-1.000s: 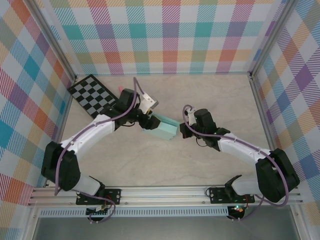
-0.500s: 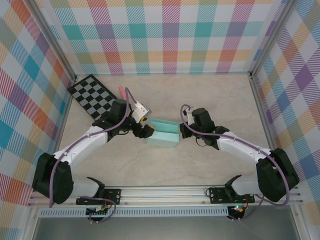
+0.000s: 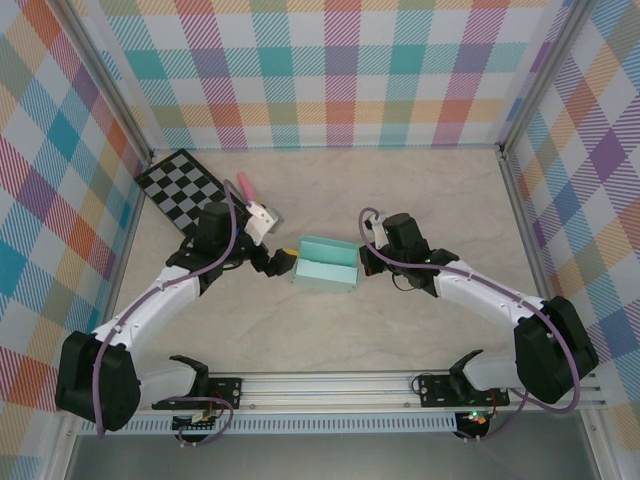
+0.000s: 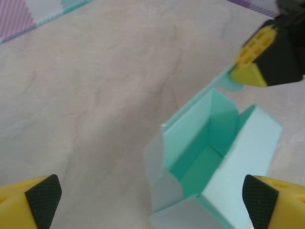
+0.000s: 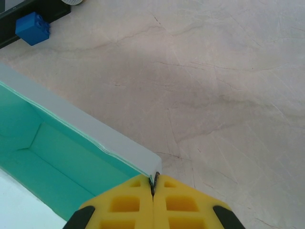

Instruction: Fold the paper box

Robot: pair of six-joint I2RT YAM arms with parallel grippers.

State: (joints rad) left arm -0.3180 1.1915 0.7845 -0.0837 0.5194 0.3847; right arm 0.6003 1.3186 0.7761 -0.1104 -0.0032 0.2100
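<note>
Held up over the middle of the table (image 3: pixel 430 190), the paper box (image 3: pixel 325 268) is open at the top, and its mint inside shows; the table is pale beige with thin veins like marble; walls (image 3: pixel 330 70) of coloured checks close it on the left, far and right sides; a checkerboard (image 3: pixel 185 185) lies in the far-left corner, with a pink object (image 3: pixel 244 186) just beside it; the right claw (image 3: pixel 364 262) is clenched on the box's right edge; the left claw (image 3: pixel 280 262) is released, just beside the box's left end.
</note>
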